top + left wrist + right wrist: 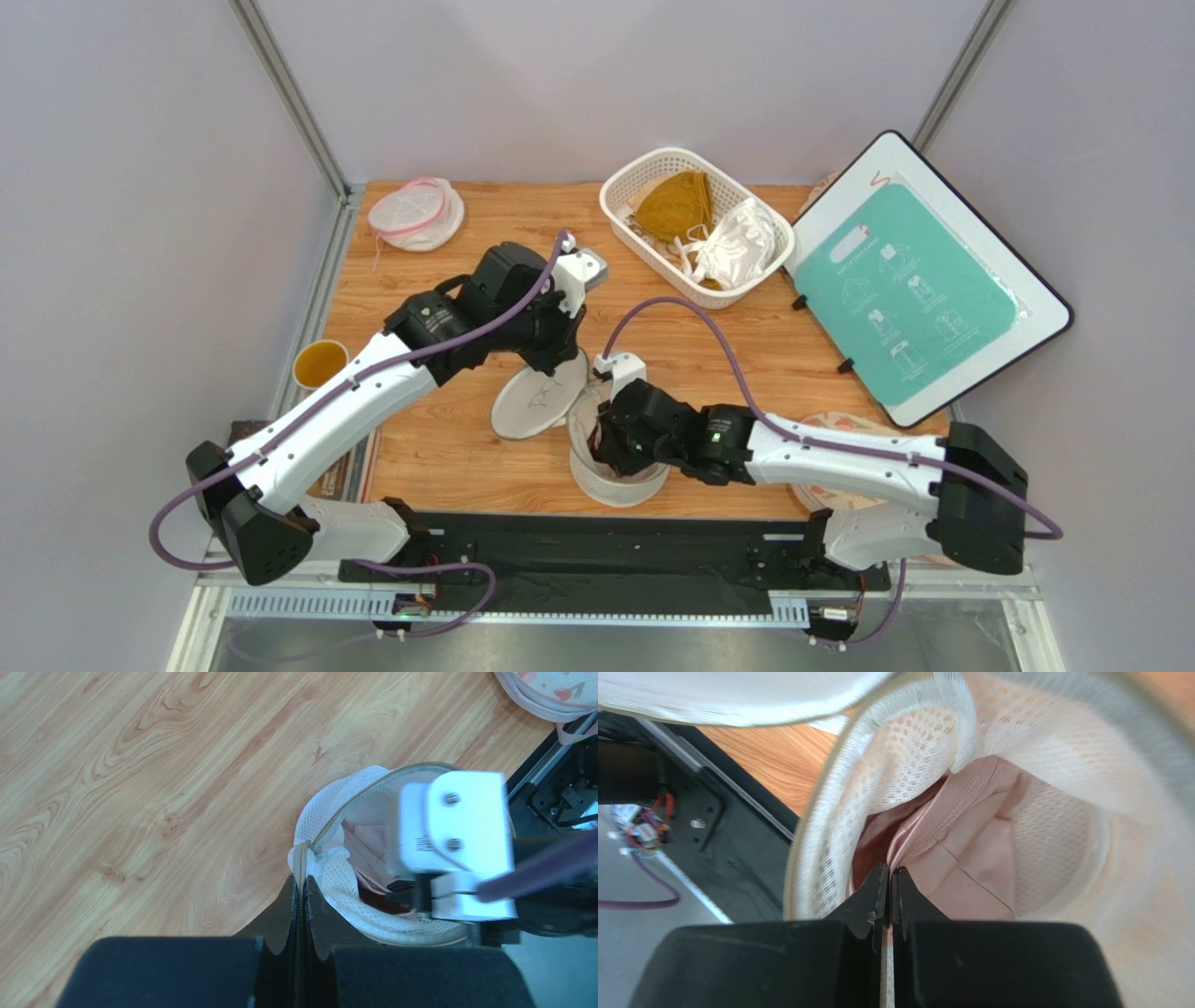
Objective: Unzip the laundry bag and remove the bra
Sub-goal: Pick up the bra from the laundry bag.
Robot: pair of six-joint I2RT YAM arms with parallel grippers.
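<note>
Right gripper (889, 875) fingers are together, with the tips inside the laundry bag (906, 763) against a fold of the bra (962, 854); whether fabric is pinched cannot be told. The bra lies crumpled within the unzipped bag. The bag stands on the table (449, 462) near its front edge, between both arms. Left gripper (300, 882) is clamped on the bag's zipper rim.

Laundry bag (617, 483) mouth plugged by right gripper (889, 875), left gripper (300, 882) pinching its rim (tabletop (140, 777) beside lies free)
</note>
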